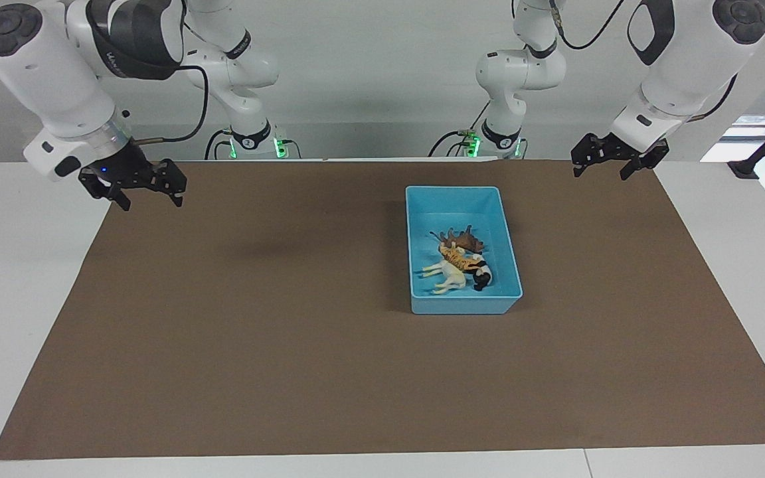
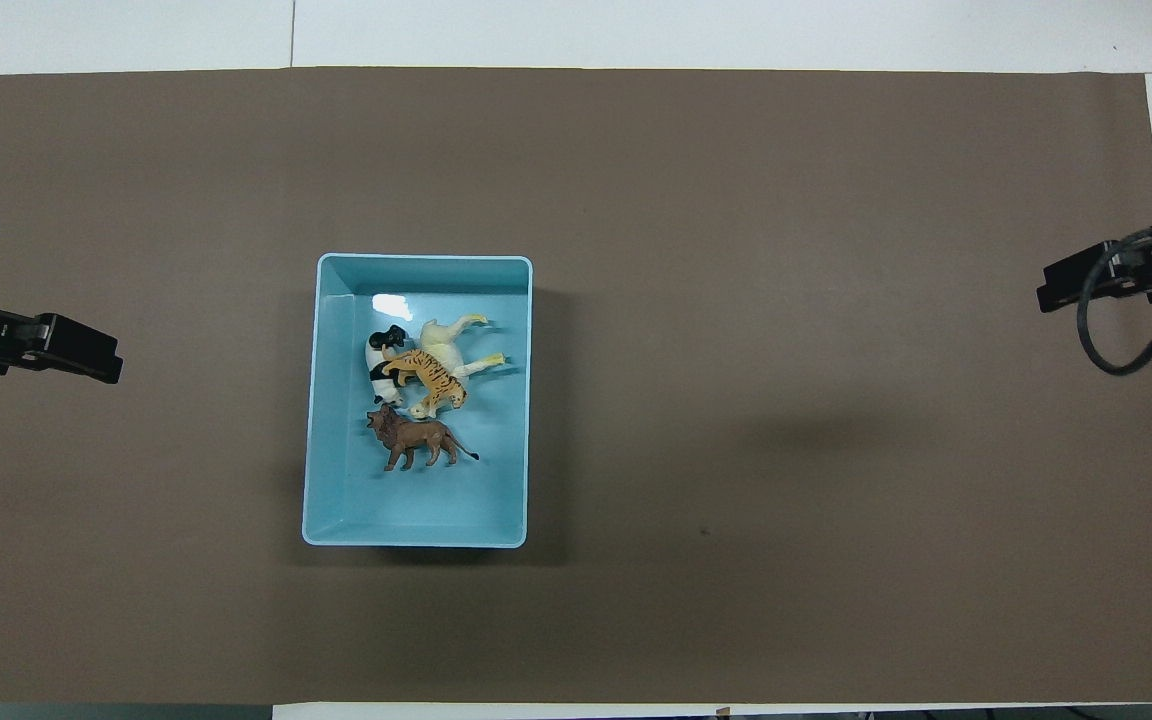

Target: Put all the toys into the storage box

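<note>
1. Both views are bright and evenly lit from above, with sharp detail from edge to edge
2. Shadows on the brown mat [image 1: 289,345] are soft: a narrow dark band hugs the storage box [image 2: 416,542], and a faint blurred patch lies toward the right arm's end of the surface
3. A small white glare spot sits on the box floor beside the panda [image 2: 383,360]
4. Straight mat edges show no visible bending

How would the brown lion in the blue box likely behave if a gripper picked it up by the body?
The lion looks like moulded plastic, so probably stiff and light. Its thin legs and tail suggest awkward, slip-prone grasp points. It lies on its side in the storage box, touching the other toys, so it may not lift out cleanly.
</note>
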